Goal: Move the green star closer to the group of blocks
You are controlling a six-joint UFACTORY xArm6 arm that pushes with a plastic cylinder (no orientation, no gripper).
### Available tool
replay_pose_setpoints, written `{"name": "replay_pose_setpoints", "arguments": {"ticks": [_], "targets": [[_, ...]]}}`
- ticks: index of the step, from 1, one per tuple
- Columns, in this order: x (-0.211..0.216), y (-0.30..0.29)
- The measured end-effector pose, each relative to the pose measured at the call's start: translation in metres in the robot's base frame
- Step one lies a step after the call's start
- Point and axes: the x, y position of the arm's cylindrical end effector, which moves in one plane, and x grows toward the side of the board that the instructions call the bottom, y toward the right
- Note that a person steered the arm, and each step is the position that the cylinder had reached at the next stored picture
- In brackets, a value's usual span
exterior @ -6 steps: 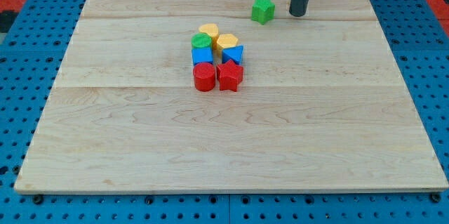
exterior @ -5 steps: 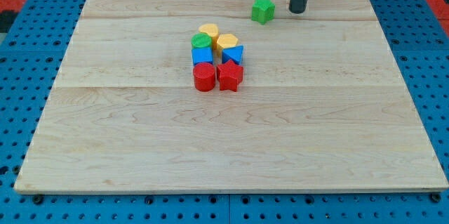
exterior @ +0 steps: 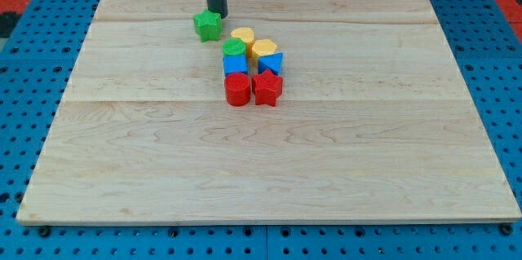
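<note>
Down near the view's top: my tip [exterior: 216, 13], the dark end of a straight rod, resting on the wooden board [exterior: 269, 170]. No claws here to open or shut – just a plain rod, holding nothing. Right below my tip, a bit to the view's left, touching or almost touching it: the green star [exterior: 208, 25]. Further from my tip, toward the view's bottom and right, the bunch of blocks. Closest to my tip in that bunch: a yellow round block [exterior: 242, 36] and a green round block [exterior: 234, 47], just beside the star with a small gap. Next to those, a yellow block with flat sides [exterior: 263, 49]. Lower down, a blue square block [exterior: 235, 65] and a blue triangle block [exterior: 272, 63]. Farthest from my tip – a red round block [exterior: 237, 90] and a red star [exterior: 267, 87], side by side. All around the board, a blue table with holes [exterior: 24, 89].
</note>
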Motion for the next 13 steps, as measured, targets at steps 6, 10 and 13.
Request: {"name": "replay_pose_setpoints", "arguments": {"ticks": [6,10,13], "targets": [[0.034,-0.017],[0.067,-0.069],[0.111,-0.047]]}}
